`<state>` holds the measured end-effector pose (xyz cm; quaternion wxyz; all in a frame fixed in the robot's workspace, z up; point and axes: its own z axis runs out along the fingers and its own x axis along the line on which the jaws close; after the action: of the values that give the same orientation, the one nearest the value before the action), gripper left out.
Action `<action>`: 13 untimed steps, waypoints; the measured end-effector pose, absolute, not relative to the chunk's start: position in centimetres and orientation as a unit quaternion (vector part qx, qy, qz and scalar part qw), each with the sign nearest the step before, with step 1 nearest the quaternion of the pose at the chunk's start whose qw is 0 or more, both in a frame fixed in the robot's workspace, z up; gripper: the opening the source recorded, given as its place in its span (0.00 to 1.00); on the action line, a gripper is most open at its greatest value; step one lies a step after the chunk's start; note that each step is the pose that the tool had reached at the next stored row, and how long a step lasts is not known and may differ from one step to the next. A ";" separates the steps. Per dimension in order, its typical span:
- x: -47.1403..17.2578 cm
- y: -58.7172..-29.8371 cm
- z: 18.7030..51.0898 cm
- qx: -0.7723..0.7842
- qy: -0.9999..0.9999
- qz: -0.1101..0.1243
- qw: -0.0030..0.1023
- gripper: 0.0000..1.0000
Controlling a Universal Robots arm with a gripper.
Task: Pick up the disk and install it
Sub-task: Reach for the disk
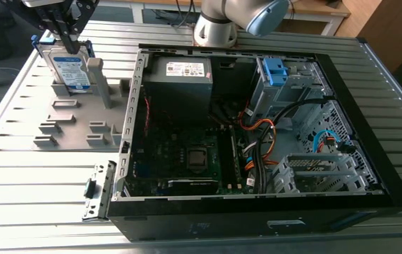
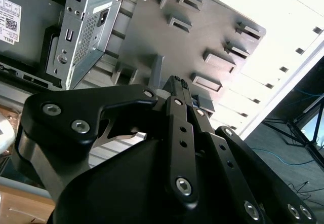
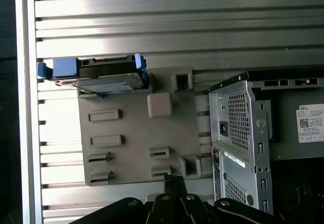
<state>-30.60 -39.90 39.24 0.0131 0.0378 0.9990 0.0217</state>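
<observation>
Above grey fixture tray (image 3: 134, 133), gripper (image 3: 173, 181) hovers, jaws pressed together, empty; disk (image 1: 69, 69) upright nearby; pickup approach likely needs jaws spread.

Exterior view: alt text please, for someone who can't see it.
The shut gripper hangs above a grey holder where the disk stands upright, on a slatted metal table. To the exterior view's right lies an open computer case.

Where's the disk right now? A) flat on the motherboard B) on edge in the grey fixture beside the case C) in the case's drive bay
B: the disk stands on edge in the grey fixture, at the exterior view's left of the open case.
</observation>
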 end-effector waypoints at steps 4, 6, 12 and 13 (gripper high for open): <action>-31.1 -39.9 39.2 0.038 0.999 0.022 0.013 0.11; -31.3 -39.9 39.2 0.038 0.999 0.022 0.013 0.11; -31.7 -39.9 39.2 0.038 0.999 0.022 0.013 0.11; -31.8 -39.9 39.2 0.038 0.999 0.022 0.013 0.11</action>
<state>-31.80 -39.89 39.18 0.0131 0.0379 0.9990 0.0217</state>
